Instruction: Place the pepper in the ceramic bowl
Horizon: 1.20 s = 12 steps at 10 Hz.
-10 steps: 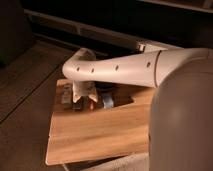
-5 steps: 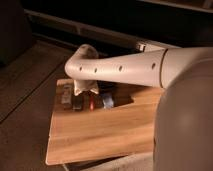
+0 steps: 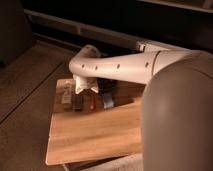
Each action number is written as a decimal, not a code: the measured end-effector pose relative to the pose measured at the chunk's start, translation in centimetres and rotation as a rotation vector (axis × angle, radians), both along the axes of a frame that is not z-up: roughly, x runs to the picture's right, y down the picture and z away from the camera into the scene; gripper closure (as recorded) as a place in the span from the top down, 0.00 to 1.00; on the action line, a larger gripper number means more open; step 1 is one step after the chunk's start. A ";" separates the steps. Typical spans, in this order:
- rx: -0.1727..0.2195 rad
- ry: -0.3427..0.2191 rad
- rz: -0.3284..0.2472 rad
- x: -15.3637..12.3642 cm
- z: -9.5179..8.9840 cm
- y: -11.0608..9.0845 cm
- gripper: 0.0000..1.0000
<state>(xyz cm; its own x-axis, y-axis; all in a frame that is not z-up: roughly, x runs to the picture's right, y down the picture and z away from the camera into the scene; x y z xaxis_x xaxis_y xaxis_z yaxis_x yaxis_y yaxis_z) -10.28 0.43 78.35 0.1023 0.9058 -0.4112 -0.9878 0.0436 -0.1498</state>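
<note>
Gripper (image 3: 82, 101) over wooden board (image 3: 100, 139)

Wood table (image 3: 100, 134), sm. items (image 3: 65, 95), gripper (image 3: 87, 89) over them

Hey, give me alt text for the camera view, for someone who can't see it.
A white robot arm reaches in from the right, its gripper pointing down over the far left corner of a wooden board. Small things lie beside the gripper, among them a blue item; no bowl can be made out.

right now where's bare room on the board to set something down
The board is bare in its near half, from the front edge up to the row of small things. It is crowded along the far edge: the gripper sits between a pale block and a blue item.
</note>
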 end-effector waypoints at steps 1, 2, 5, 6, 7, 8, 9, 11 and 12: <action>-0.005 -0.029 0.006 -0.9 1.8 -0.1 0.65; -0.014 -0.053 0.016 -1.6 3.2 -0.1 0.65; -0.033 -0.076 0.031 -2.6 5.1 0.3 0.65; -0.033 -0.074 0.032 -2.5 5.2 0.3 0.65; -0.033 -0.073 0.032 -2.4 5.2 0.3 0.65; -0.036 -0.071 0.030 -2.4 5.3 0.4 0.65; -0.055 -0.057 0.039 -1.9 5.7 1.1 0.65; -0.095 -0.003 0.089 -0.5 7.0 2.0 0.65; -0.111 0.013 0.106 -0.3 7.4 2.3 0.65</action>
